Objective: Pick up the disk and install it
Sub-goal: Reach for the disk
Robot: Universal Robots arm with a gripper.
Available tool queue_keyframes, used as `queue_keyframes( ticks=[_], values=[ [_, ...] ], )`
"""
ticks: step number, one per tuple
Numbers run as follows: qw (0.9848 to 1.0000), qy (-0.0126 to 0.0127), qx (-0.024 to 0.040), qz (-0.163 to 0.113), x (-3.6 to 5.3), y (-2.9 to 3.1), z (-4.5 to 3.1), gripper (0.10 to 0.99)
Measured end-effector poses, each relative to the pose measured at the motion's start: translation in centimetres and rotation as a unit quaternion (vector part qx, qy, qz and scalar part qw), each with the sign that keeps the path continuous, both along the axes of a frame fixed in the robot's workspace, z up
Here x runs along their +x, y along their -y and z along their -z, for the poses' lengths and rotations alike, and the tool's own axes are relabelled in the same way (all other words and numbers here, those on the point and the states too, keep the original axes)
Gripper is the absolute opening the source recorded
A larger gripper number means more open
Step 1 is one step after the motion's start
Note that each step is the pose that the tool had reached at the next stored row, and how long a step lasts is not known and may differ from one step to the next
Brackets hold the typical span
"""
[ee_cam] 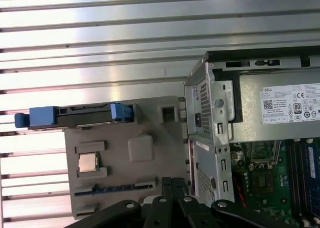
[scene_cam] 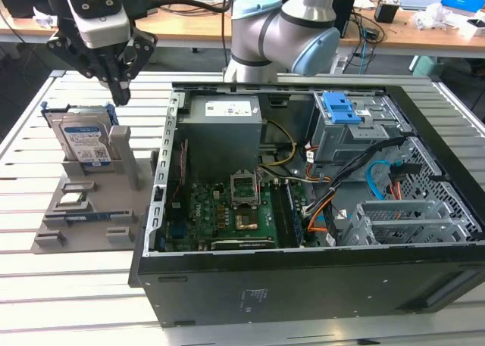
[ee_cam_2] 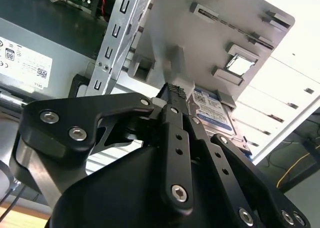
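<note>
Exterior view: the end effector [scene_cam: 120, 95], narrow and empty, hangs above the disk [scene_cam: 85, 143], upright in the grey holder [scene_cam: 125, 172] by the edge of the desk [scene_cam: 23, 285] at the exterior view's left; we judge neither pickup nor installation done.

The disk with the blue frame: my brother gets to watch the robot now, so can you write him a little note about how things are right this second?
The gripper: jaws shut, holding nothing, hanging just above the disk.
The disk: upright in a slot of the grey holder, to the exterior view's left of the open computer case.
Inside the case: the grey drive cage, with a blue latch on top.
Done: nothing yet; the disk is not picked up.
Left: picking it up and installing it.
</note>
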State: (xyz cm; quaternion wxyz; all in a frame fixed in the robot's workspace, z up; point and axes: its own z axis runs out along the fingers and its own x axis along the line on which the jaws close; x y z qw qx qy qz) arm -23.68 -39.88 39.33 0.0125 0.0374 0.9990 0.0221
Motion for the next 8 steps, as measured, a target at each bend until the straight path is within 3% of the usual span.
queue_keyframes(
  ticks=[8],
  values=[
    [1.0, 0.0, 0.0, 0.0, -2.06, 0.0, 0.0, 0.106]
  ],
)
